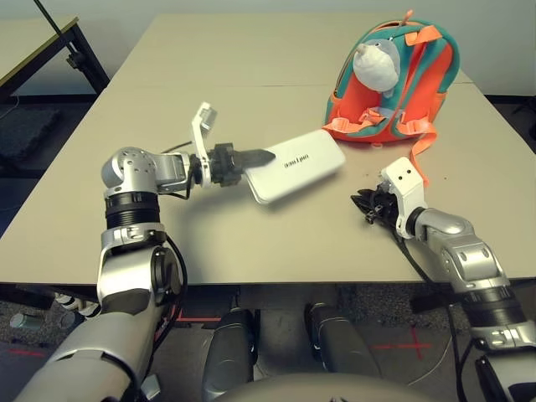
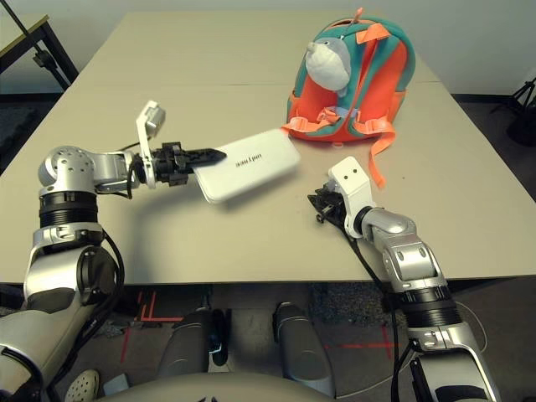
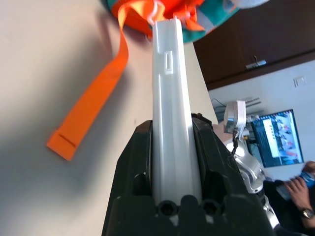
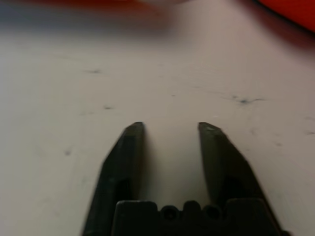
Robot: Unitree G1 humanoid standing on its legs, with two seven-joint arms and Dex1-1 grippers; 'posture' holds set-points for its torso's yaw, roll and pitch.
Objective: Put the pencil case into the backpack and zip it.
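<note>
The left jaws (image 1: 254, 157) are clenched on one short end of the pencil case (image 1: 295, 165), and that end is hidden between the black fingers (image 3: 135, 167). In the left wrist view the case is seen edge-on, as a narrow white strip running away from the fingers toward the backpack (image 1: 394, 79); its broad top and lettering cannot be made out there. In the head views the case is held clear of the counter (image 1: 251, 75), flat side up and slightly tilted, with its shadow cast on the surface below. The small dark lettering is seen and seems to read 'unitree'.

The left forearm is held roughly level across the counter, pointing toward the backpack. The right jaws (image 4: 170, 142) are released, with a plain gap between the two fingers and nothing held. They are kept low over bare counter, near the front edge, and in the head views they are plainly seen to the left of the white wrist housing (image 1: 404, 186).

The backpack is stood at the far right of the counter, close to the far end of the case, with the plush toy (image 1: 375, 65) on its front. Whether its zip is open cannot be told. An orange strap (image 3: 93, 98) is trailed loose on the counter between the backpack and the right arm. A person's hand (image 3: 300, 184) is seen in the background of the left wrist view.
</note>
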